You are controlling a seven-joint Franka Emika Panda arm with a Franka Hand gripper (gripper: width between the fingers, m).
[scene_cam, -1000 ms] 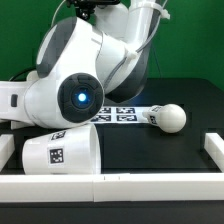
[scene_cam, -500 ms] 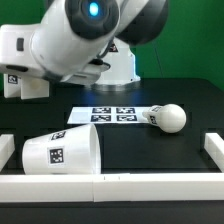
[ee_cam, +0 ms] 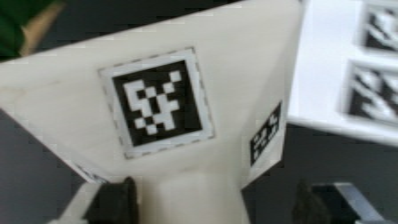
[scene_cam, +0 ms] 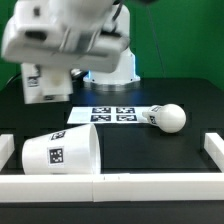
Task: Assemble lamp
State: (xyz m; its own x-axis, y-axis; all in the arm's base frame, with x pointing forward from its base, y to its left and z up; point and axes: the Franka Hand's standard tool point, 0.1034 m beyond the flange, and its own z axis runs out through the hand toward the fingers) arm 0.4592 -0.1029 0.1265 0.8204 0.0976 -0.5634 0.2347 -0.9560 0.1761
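Arm (scene_cam: 60, 35) bent over the exterior view's left, gripper (ee_cam: 222, 200) pinching the base (ee_cam: 157, 105).

Matte white plastic base (ee_cam: 214, 55), shade (scene_cam: 58, 153), bulb (scene_cam: 172, 117)

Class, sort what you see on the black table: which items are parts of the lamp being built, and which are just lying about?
Lamp parts: white wedge-like plastic base; white round-headed bulb with ribbed neck; large white tapered shade.
Lying about: flat white marker board; white border rails at the table edge.
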